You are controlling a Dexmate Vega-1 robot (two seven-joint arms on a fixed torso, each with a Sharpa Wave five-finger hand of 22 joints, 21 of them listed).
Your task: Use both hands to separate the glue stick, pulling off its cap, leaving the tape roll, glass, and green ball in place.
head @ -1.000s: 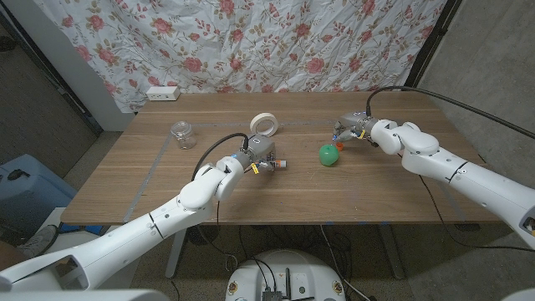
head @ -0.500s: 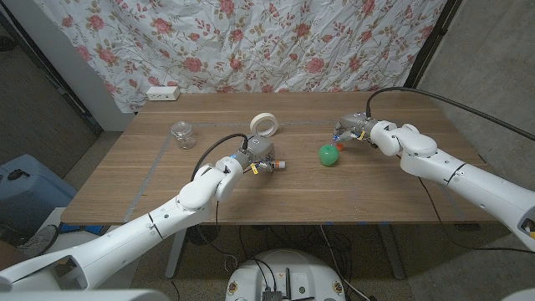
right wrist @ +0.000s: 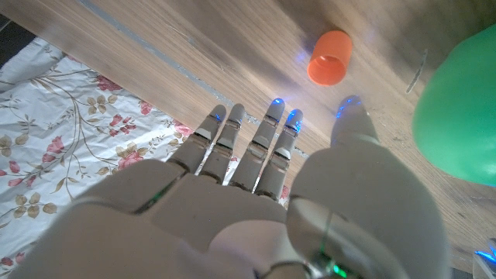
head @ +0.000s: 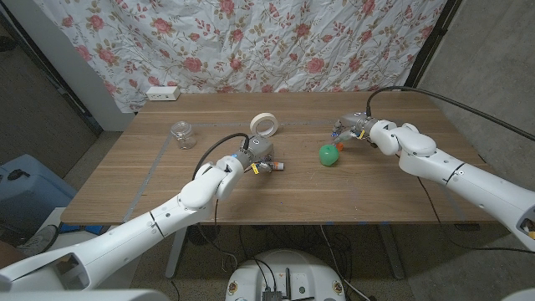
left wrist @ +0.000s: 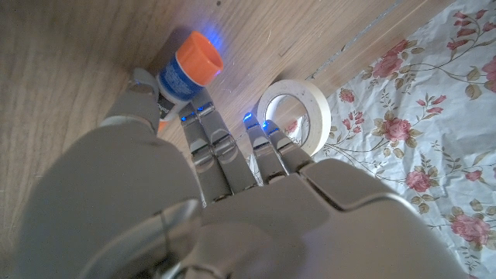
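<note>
Arms: two glossy white arms built of rounded shell segments, with dark seams at the joints.
Left robot hand [head: 261, 154]: grey metallic body in the head view, with small yellow markings near the wrist; the left wrist view [left wrist: 194, 209] shows smooth pale grey back plates.
Right robot hand [head: 352, 130]: grey, mounted on a bulbous white wrist shell; the right wrist view [right wrist: 256, 201] shows a pale off-white back.
Fingers [left wrist: 203, 128]: slim, segmented, grey, with blue lights glowing at the tips.
Cables: a black cable arcs from each forearm to its wrist.
Indicator: a small green light on the right wrist.
</note>
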